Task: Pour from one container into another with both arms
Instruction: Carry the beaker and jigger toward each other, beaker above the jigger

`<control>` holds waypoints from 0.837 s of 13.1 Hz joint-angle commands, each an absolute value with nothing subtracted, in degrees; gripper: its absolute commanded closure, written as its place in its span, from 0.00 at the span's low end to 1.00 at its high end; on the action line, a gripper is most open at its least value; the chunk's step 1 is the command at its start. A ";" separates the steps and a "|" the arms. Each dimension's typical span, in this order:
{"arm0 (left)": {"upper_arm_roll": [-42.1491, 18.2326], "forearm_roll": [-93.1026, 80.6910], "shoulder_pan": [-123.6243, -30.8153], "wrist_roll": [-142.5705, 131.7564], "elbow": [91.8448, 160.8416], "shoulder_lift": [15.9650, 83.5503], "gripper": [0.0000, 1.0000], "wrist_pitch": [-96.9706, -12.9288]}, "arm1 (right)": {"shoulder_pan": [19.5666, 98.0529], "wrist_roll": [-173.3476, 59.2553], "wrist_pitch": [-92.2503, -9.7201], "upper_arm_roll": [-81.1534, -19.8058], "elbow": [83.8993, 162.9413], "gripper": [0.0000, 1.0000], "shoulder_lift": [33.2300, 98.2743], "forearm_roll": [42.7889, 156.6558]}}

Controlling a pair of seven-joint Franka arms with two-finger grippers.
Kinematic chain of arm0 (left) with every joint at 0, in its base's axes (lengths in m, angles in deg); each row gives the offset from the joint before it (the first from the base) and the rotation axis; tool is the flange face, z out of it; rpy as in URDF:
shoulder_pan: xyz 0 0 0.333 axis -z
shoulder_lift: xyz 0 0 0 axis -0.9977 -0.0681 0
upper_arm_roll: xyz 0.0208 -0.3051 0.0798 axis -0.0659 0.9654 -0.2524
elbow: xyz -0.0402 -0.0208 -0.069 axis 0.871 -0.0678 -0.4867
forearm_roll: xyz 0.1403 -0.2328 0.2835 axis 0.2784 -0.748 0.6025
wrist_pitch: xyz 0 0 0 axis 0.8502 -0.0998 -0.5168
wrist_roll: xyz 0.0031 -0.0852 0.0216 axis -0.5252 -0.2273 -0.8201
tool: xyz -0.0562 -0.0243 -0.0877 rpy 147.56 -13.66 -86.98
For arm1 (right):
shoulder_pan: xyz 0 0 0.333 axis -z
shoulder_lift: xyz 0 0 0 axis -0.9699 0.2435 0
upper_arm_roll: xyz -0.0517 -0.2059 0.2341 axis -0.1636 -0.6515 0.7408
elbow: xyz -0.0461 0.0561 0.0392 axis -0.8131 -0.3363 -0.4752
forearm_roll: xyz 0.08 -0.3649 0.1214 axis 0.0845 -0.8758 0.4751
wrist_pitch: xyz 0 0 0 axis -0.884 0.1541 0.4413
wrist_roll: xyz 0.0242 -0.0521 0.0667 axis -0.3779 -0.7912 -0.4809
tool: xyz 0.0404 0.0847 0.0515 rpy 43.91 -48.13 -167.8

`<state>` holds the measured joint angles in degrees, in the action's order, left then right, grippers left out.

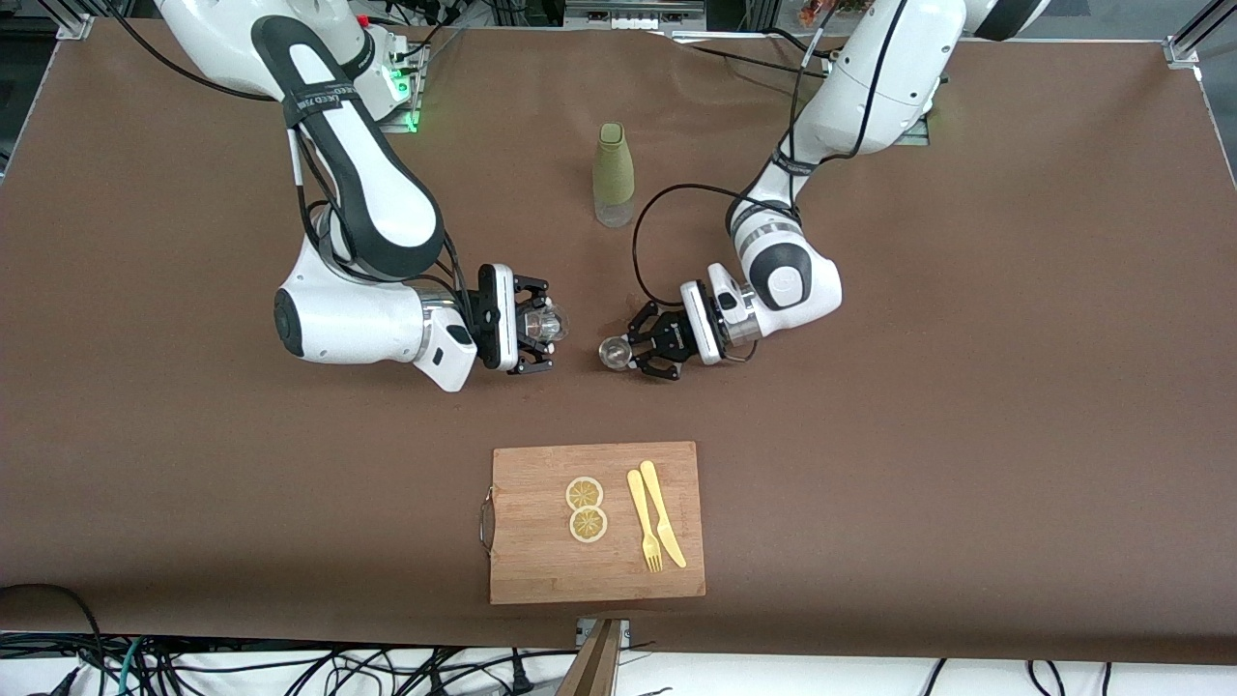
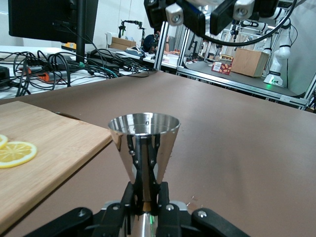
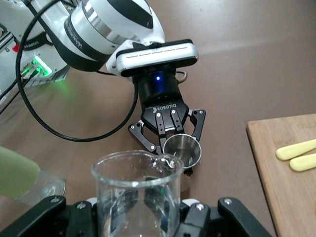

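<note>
My right gripper (image 1: pixel 533 327) is shut on a clear glass beaker (image 1: pixel 547 323), held above the table's middle and seen close up in the right wrist view as the beaker (image 3: pixel 136 195). My left gripper (image 1: pixel 630 350) is shut on a small steel jigger (image 1: pixel 613 353), which is upright with its cone mouth open upward, the jigger (image 2: pixel 144 140) filling the left wrist view. The two vessels sit a short gap apart, the beaker higher than the jigger. From the right wrist, the left gripper (image 3: pixel 170 129) and jigger (image 3: pixel 182 149) show just past the beaker's rim.
A green-sleeved bottle (image 1: pixel 614 174) stands farther from the front camera, between the arms. Nearer to that camera lies a wooden cutting board (image 1: pixel 541 570) carrying two lemon slices (image 1: pixel 586 508) and a yellow fork and knife (image 1: pixel 655 527).
</note>
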<state>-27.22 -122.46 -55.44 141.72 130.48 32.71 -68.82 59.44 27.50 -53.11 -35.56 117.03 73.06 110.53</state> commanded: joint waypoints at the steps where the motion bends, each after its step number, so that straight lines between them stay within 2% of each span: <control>1: -26.77 -126.58 -53.15 143.69 128.67 32.66 1.00 -70.76 | 60.79 26.34 -53.67 -34.57 122.47 1.00 68.58 105.88; 5: -27.21 -133.59 -47.35 143.95 127.62 32.75 1.00 -76.73 | 61.05 24.68 -53.75 -34.57 123.10 1.00 67.95 103.13; 11: -28.17 -137.57 -44.70 143.95 126.74 32.40 1.00 -77.88 | 60.79 24.41 -53.84 -34.57 123.89 1.00 67.69 100.32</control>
